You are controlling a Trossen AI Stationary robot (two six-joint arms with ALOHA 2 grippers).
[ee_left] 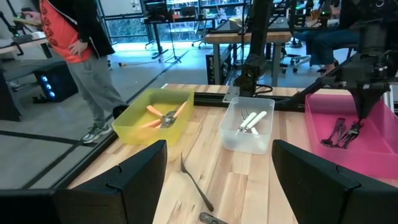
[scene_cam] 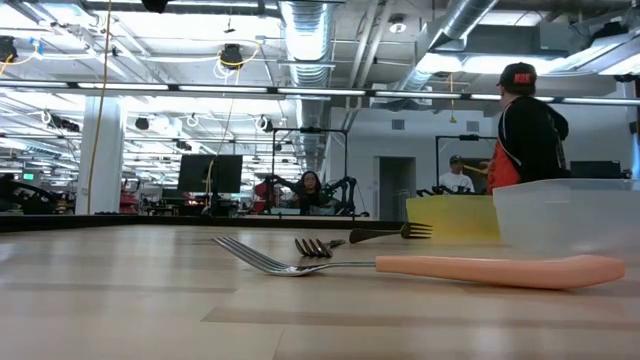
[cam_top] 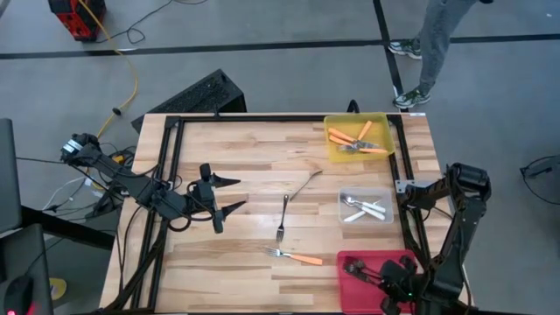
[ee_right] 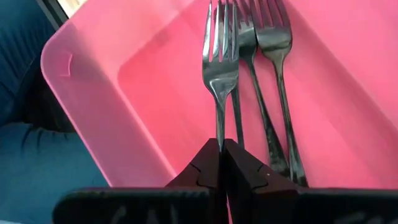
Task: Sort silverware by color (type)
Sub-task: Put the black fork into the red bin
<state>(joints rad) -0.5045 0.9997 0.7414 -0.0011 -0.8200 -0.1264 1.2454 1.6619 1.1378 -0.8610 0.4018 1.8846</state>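
My right gripper [cam_top: 388,282] reaches down into the red bin [cam_top: 350,262] at the table's near right corner, shut on a dark fork [ee_right: 221,59]. Three more dark forks [ee_right: 273,74] lie beside it on the bin's floor. My left gripper [cam_top: 234,194] hovers open over the table's left half, touching nothing. On the bare wood lie a curved dark fork [cam_top: 305,185], a second dark fork [cam_top: 283,219] and an orange-handled fork [cam_top: 295,256]. The orange-handled one fills the foreground of the low view [scene_cam: 480,268]. My right gripper pinches the dark fork's slim handle [ee_right: 219,132] between its two fingers, which point steeply down into the red bin. The fork runs on past the fingertips along their line, tines [ee_right: 221,31] farthest away. Whether the tines rest on the bin's floor I cannot tell.
A yellow bin [cam_top: 331,149] with orange-handled forks stands at the far right. A clear bin [cam_top: 387,198] with white-handled cutlery sits between it and the red one. A dark frame [cam_top: 262,118] runs along the table's far, left and right sides. A person [cam_top: 433,48] stands beyond the far right corner.
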